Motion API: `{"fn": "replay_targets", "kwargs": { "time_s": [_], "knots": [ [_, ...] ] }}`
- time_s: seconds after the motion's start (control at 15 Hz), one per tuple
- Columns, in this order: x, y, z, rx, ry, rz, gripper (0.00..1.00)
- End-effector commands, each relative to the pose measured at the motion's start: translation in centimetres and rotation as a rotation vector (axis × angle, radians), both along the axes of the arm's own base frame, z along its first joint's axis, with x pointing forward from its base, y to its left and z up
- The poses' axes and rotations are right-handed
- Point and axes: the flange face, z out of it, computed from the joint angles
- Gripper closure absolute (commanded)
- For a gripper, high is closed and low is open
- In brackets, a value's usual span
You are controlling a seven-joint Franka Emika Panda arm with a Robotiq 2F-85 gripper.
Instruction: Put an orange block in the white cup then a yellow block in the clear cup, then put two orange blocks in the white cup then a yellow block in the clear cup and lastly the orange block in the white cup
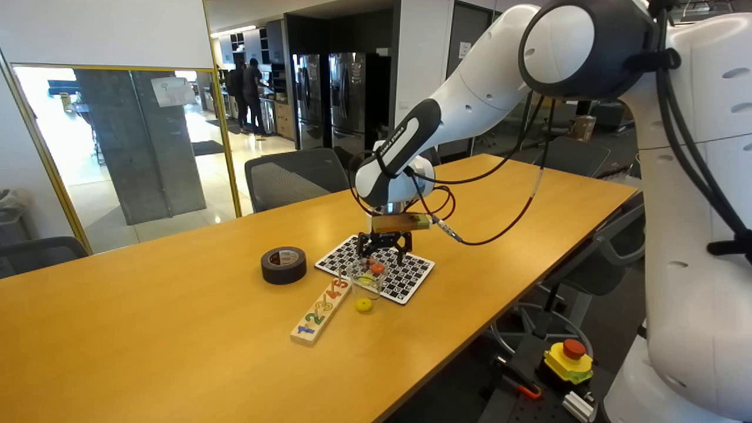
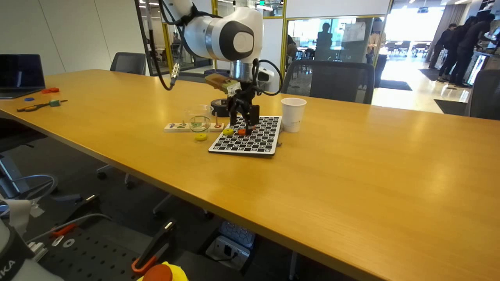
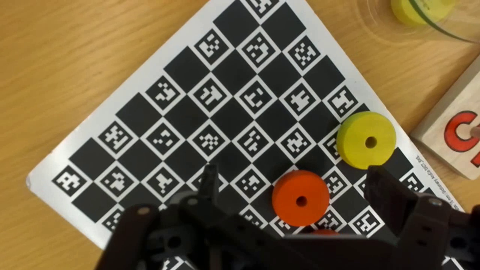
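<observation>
An orange block point(image 3: 300, 198) lies on the checkered board point(image 3: 187, 112), between the open jaws of my gripper point(image 3: 292, 170) in the wrist view. A second orange block point(image 3: 324, 232) is mostly hidden by the gripper. A yellow block point(image 3: 366, 139) lies on the board by the right finger. Another yellow block point(image 2: 200, 137) appears to lie at the bottom of the clear cup point(image 2: 200, 113). The white cup point(image 2: 293, 115) stands upright beside the board. It is hidden in the other exterior view. My gripper point(image 1: 382, 258) is low over the board in both exterior views.
A numbered peg board point(image 1: 320, 311) lies beside the board and the clear cup. A black tape roll point(image 1: 284, 265) stands near it. A laptop point(image 2: 19, 76), pliers point(image 2: 33, 107) and small items lie at the table's far end.
</observation>
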Motion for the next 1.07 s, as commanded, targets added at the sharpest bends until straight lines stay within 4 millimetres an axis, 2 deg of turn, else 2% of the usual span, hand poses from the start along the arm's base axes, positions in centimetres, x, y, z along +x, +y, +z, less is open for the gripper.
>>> {"fn": "replay_targets", "kwargs": {
  "time_s": [0.0,1.0],
  "knots": [
    [0.67,0.49,0.13,0.011,-0.01,-0.019,0.0],
    [1.36,0.97,-0.38,-0.039,-0.028,-0.13,0.0]
  ]
}}
